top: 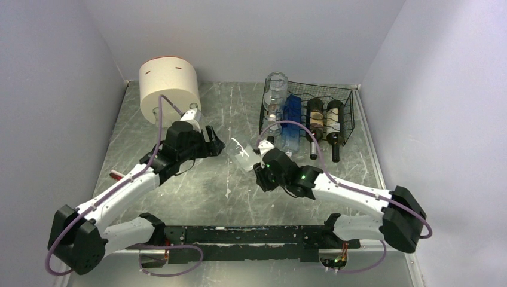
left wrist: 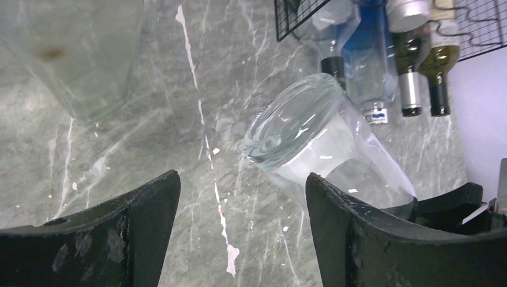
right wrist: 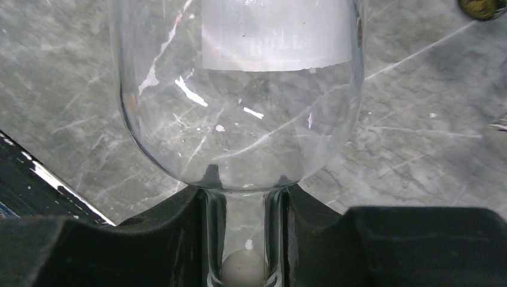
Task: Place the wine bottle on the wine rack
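The wine bottle (top: pixel 241 153), clear glass, lay tilted over the middle of the table (top: pixel 197 197), its neck clamped tight between the fingers of the right gripper (right wrist: pixel 245 221). Its round base pointed toward 10 o'clock, at the left gripper (left wrist: pixel 242 197), which stood with its jaws apart, holding nothing, just beside that base. The wine rack (top: pixel 335 89) sat at 1 o'clock, apart from the bottle, with a blue bottle (top: pixel 293 116) and two dark bottles (top: pixel 315 119) lying in it. A cream drum (top: pixel 169 86) stood at 11 o'clock.
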`<act>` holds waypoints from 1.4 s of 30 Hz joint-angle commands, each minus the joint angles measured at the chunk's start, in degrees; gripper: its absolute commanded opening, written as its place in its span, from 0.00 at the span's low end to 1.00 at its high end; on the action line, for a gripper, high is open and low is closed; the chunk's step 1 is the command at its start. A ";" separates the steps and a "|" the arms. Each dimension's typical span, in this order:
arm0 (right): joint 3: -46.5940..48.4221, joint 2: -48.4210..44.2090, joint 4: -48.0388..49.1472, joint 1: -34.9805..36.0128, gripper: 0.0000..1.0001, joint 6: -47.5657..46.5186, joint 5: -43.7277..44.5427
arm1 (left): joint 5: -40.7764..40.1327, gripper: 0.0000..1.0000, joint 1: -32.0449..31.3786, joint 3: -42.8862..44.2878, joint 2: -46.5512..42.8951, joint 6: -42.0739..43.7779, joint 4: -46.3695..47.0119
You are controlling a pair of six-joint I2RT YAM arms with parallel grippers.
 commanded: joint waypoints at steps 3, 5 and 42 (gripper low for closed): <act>6.33 -8.99 7.88 -0.34 0.00 -1.97 8.52 | -2.94 0.82 -0.24 1.13 -6.71 2.06 0.56; 8.94 -9.70 7.30 -0.36 0.00 -2.49 12.09 | -2.88 0.82 -0.22 1.29 -8.89 3.57 1.31; 37.75 19.23 1.13 -39.20 0.00 12.59 -3.39 | -0.24 0.84 -0.24 1.51 -18.58 10.24 1.56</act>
